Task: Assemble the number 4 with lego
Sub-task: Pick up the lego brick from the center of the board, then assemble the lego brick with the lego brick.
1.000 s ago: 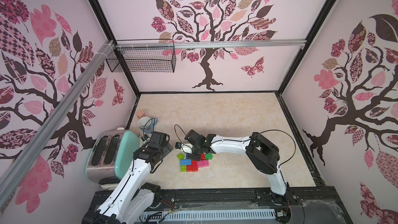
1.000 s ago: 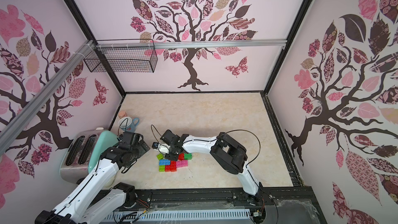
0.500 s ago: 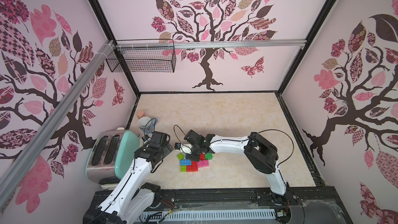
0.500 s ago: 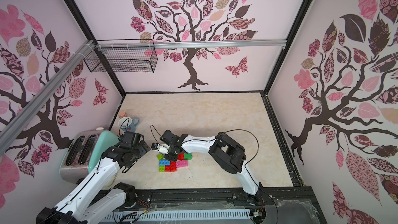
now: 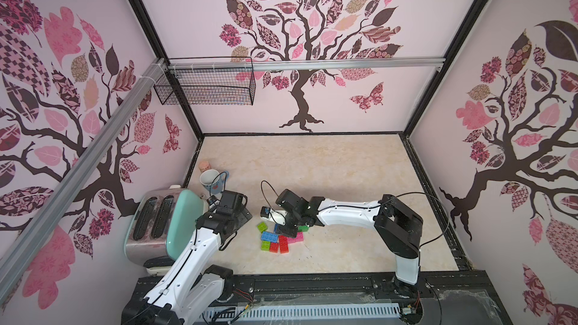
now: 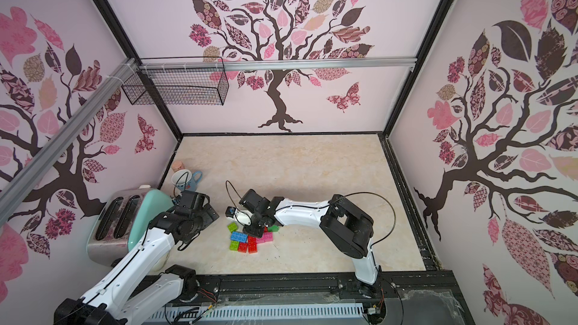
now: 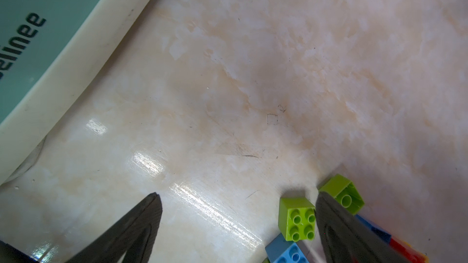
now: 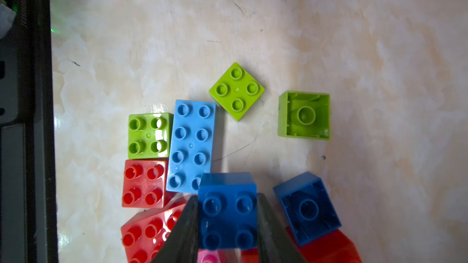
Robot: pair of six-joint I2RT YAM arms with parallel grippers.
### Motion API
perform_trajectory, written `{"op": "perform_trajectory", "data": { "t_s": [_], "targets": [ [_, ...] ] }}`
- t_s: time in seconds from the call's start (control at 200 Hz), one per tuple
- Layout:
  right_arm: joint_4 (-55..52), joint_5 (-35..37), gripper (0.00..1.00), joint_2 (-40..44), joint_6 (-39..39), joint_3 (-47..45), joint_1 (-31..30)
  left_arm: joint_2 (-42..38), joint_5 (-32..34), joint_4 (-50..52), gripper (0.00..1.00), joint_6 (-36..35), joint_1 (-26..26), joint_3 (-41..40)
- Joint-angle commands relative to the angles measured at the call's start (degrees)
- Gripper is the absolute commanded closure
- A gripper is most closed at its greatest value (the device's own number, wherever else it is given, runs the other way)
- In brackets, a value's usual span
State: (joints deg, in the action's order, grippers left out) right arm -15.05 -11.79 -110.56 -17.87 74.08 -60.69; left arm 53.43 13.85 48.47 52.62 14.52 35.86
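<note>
R hand [image 8: 227,197] grips sq blue brick [image 8: 228,213], studs up; long brick [image 8: 191,145] flat.

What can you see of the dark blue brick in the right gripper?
The dark blue brick is square and made of glossy plastic. Its four round studs face up and it is slightly scuffed. It sits level in the right gripper, with a dark finger pressed on each of two opposite sides. It hides a corner of the long light blue brick. Whether it is lifted cannot be told.
</note>
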Motion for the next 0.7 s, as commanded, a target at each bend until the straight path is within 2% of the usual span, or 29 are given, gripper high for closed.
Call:
{"op": "perform_trajectory", "data": {
  "t_s": [0.0,0.16,0.34,0.48,0.59,0.695],
  "targets": [
    [-0.7,-1.2,1.0,2.2,5.5,1.2,0.0,0.0,-0.9,-1.2,0.02,-0.1,-0.4,-1.5],
    [2.0,1.5,1.0,4.7,10.6,-0.8,0.0,0.0,-1.9,-1.6,0.02,-0.2,-0.4,-1.5],
    [-2.4,0.4,1.0,9.1,9.4,-4.1,0.0,0.6,-4.6,-2.9,0.02,-2.0,-0.4,-1.7],
    [0.9,-1.6,1.0,11.1,9.4,-8.6,-0.5,2.3,-4.3,-3.1,0.02,-1.8,-0.4,-1.1],
    [0.2,3.5,1.0,9.4,9.7,-6.7,-2.7,3.6,-4.1,-3.4,0.02,-0.8,-0.4,-0.5],
    [-1.0,3.9,1.0,7.7,10.6,-4.6,-4.6,4.8,-3.8,-3.6,0.02,-0.7,-1.0,0.5]
  ]
}}
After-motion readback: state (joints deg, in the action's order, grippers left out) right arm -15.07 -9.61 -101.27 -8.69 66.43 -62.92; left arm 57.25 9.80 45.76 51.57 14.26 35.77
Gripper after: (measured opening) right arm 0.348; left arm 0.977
